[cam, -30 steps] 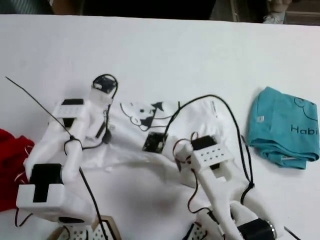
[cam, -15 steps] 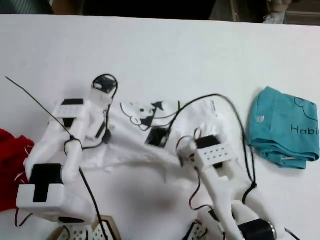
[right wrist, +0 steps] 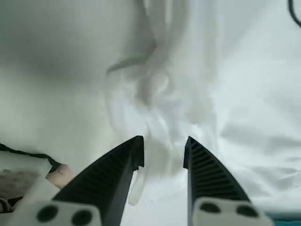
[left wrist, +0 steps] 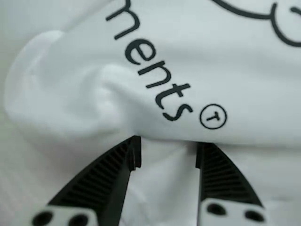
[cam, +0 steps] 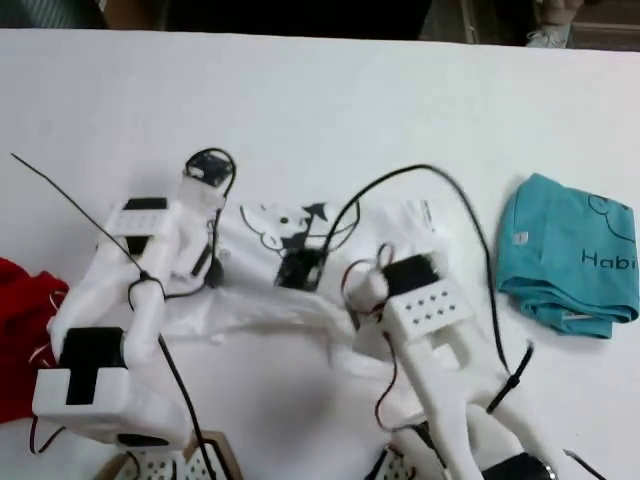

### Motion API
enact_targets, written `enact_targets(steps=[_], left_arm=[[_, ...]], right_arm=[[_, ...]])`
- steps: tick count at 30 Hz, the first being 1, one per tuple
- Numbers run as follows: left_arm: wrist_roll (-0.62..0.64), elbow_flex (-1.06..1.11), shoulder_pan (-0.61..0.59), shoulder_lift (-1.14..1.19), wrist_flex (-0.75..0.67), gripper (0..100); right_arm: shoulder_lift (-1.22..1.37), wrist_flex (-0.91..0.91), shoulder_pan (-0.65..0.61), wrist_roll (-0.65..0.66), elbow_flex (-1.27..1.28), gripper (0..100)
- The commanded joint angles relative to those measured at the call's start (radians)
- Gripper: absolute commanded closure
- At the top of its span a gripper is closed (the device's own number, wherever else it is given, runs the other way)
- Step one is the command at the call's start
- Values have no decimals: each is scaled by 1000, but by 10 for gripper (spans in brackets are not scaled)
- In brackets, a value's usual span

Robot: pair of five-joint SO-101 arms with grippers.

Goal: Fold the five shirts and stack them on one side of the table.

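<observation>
Your white cotton shirt with the black cartoon print [cam: 285, 222] is lying spread and rumpled in the middle of the white desk [cam: 320, 100], with both arms reaching over it. Your left jaws are standing apart just short of a rolled fold that is carrying black lettering, and flat white fabric is showing in the gap between them. Your right jaws are also standing apart, and a bunched ridge of the same shirt is running out from between their tips. A folded teal shirt [cam: 565, 255] is sitting well apart on the desk's right side, and a crumpled red shirt [cam: 25, 300] is lying at the left edge
</observation>
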Motion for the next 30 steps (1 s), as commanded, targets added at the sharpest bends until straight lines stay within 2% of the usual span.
enact_targets(steps=[1,7,16,23,30], left_arm=[[-2,-16,2,8,-12,787],[-2,-15,2,8,-12,787],[-2,-13,2,8,-11,787],[-2,-13,2,8,-11,787],[-2,-13,2,8,-11,787]], right_arm=[[-47,-62,-58,-41,68,845],[-47,-272,-56,-63,216,844],[-45,-364,-50,-63,298,843],[-45,-460,90,-55,358,848],[-54,-466,127,-54,351,980]])
